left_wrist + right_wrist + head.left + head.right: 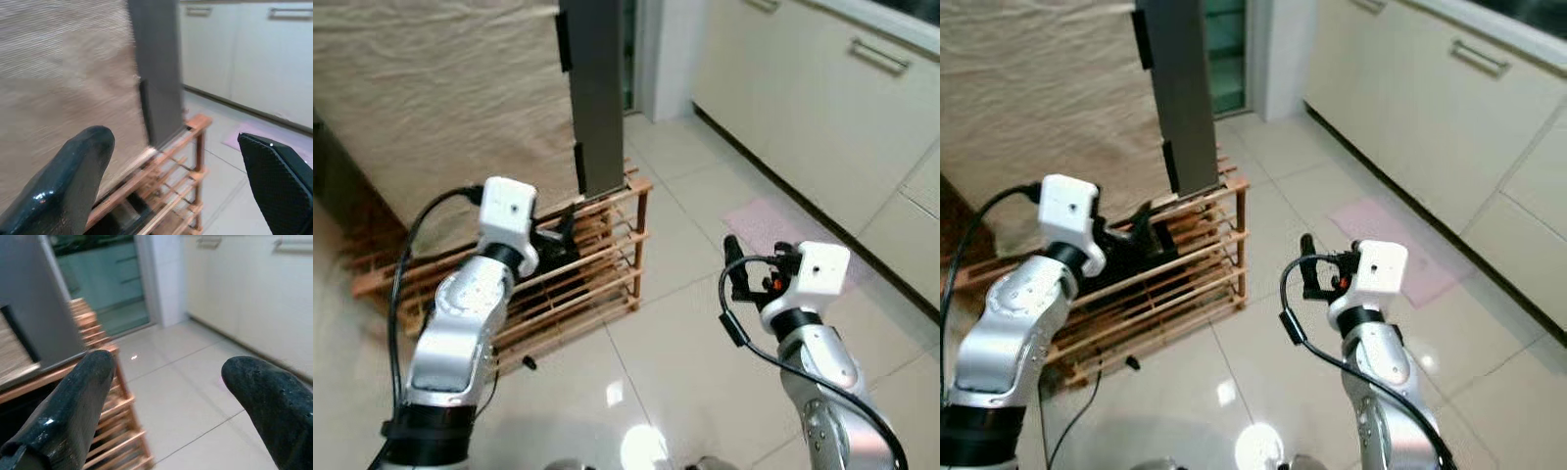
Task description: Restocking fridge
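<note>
A tall dark-grey panel (597,98), like the edge of a fridge door, stands at the top centre with black fittings on its side. Its foot meets a low wooden slatted rack (607,264). My left gripper (558,235) is raised just above the rack's top, below and left of the panel, and in the left wrist view it (181,147) is open and holds nothing. My right gripper (736,264) hovers over the tiled floor to the right of the rack. The right wrist view has it (166,377) open and empty too. No food or bottles can be made out.
A wrinkled beige cloth (440,98) hangs behind the rack on the left. Cream cabinets with bar handles (822,108) line the right side, with a pink mat (764,225) at their foot. Glossy tile floor (685,362) lies between rack and cabinets.
</note>
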